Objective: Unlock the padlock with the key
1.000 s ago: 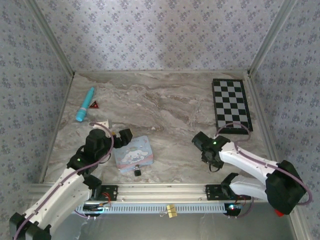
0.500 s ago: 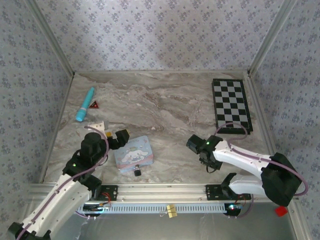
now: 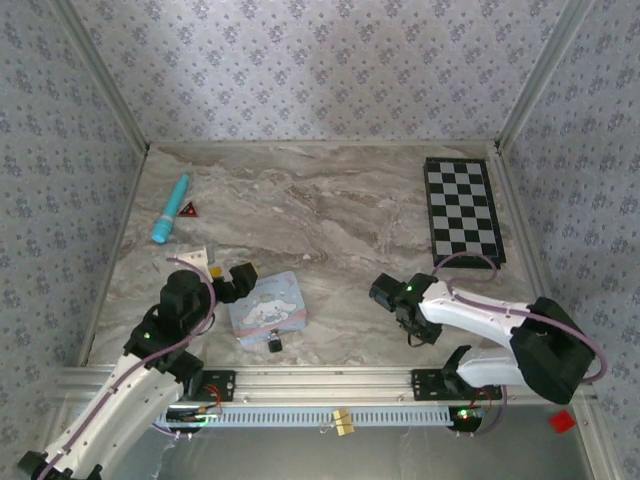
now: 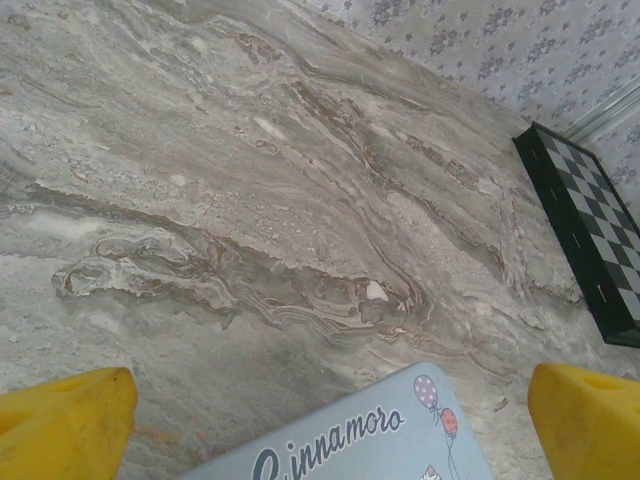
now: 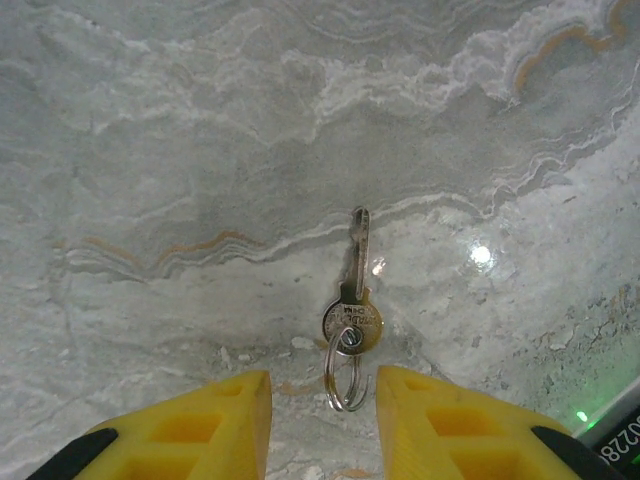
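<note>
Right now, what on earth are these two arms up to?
The right gripper hovers over a small key lying on the marble table, jaws apart with the key's ring between them, not yet gripped. The left gripper hangs open beside the pale blue tin. The tiny padlock sits at the tin's near edge, untouched.

Robot lab test booth: a marble-print bench (image 3: 330,200) boxed in by floral-papered panels (image 3: 320,70) on metal posts (image 3: 103,80), left arm (image 3: 150,345) and right arm (image 3: 480,318) bolted to an aluminium rail (image 3: 320,381).
</note>
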Robot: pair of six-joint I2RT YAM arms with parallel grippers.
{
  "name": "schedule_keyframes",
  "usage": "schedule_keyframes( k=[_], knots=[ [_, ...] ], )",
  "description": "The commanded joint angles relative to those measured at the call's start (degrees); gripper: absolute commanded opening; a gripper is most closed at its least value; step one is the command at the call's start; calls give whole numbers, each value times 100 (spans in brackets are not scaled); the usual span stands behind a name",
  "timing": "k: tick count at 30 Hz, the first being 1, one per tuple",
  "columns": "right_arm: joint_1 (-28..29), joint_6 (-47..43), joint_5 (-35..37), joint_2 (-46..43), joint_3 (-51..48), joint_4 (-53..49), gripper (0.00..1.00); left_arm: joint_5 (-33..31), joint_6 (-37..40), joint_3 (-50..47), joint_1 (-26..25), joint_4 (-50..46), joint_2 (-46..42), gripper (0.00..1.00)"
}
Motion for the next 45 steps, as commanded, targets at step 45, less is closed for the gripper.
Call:
schedule_keyframes(
  k=[45],
  knots=[
    [64, 501, 79, -160, -468, 396, 12, -58, -16, 72, -5, 192, 154, 100]
  ],
)
